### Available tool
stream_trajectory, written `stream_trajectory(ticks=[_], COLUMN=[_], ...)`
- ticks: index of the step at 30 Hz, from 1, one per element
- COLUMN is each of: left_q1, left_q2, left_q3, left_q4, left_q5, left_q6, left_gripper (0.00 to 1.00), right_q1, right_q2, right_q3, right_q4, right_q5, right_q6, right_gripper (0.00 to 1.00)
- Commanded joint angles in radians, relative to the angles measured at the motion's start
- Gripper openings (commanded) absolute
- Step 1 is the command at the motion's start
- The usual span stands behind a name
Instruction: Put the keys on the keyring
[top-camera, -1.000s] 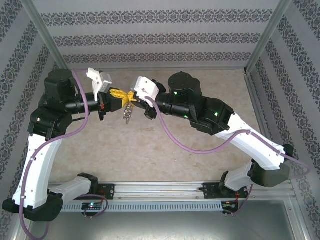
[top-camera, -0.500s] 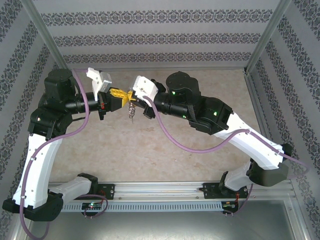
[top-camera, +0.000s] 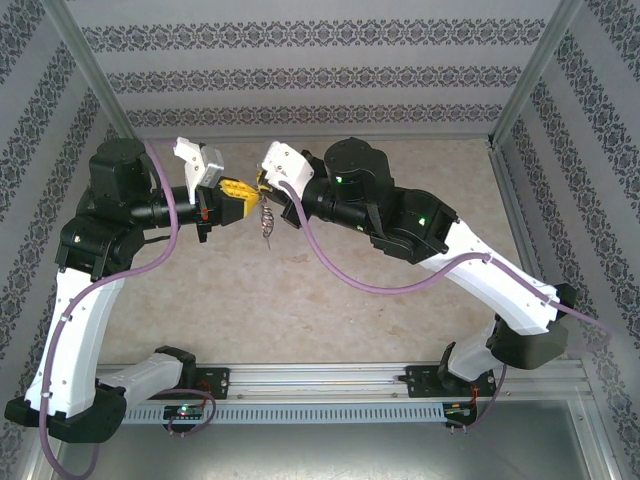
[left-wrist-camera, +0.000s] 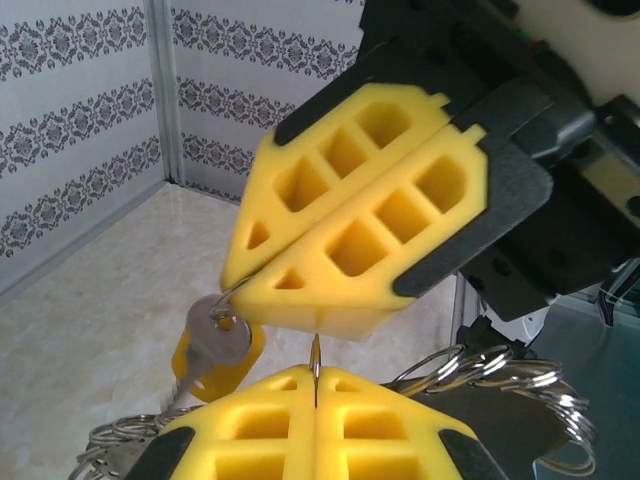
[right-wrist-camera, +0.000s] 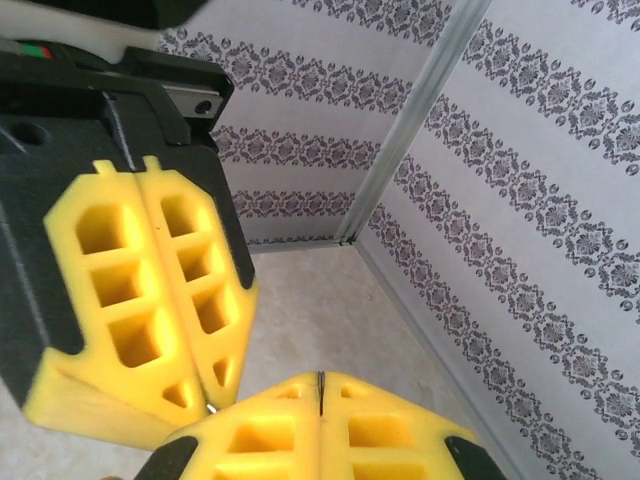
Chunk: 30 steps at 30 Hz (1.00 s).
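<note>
While the keys (top-camera: 266, 222) hang free at upper centre, above the bench (top-camera: 330, 310), we judge the keyring (left-wrist-camera: 315, 365) is pinched taut for threading. The left end effector (top-camera: 243, 196) and right end effector (top-camera: 262, 185) both clamp its wire, tip to tip. Since the earlier frame, the right arm has shifted leftward.

Patterned walls (top-camera: 320, 75), beige marbled tabletop (top-camera: 300, 300)
</note>
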Motion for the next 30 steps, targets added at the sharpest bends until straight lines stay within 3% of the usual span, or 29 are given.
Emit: stream_trajectory(ticks=[1, 15, 30], left_q1=[0.003, 0.003, 0.003], left_q2=[-0.013, -0.012, -0.021], left_q3=[0.035, 0.034, 0.029], left_q4=[-0.008, -0.001, 0.005], left_q5=[0.026, -0.021, -0.018], left_q6=[0.029, 0.04, 0.032], left_gripper=[0.0, 0.0, 0.0], right_q1=[-0.011, -0.018, -0.018], right_q2=[-0.014, -0.138, -0.109], right_q3=[0.008, -0.143, -0.145], right_q4=[0.008, 0.086, 0.124], right_q5=[0.005, -0.096, -0.184], right_q6=[0.019, 0.098, 0.154], right_gripper=[0.0, 0.0, 0.0])
